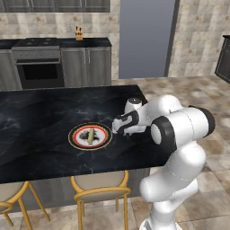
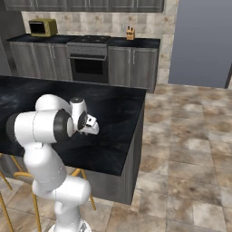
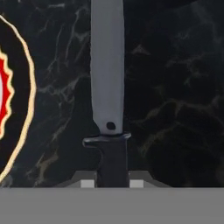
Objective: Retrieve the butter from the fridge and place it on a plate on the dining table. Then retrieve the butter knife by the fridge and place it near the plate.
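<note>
Gripping the thin grey-bladed, dark-handled butter knife by its handle, the two-finger gripper is hovering low over the glossy black marble dining table, seemingly just right of the round orange-rimmed plate bearing the slim yellowish butter stick.

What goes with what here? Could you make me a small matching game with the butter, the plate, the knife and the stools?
Things:
1. butter
2. plate
3. knife
4. stools

States:
A. tucked under the table edge
B. held in the shut jaws, just beside the plate
C. lying on the plate
D. resting flat on the black table top

Pairs: 1-C, 2-D, 3-B, 4-A
</note>
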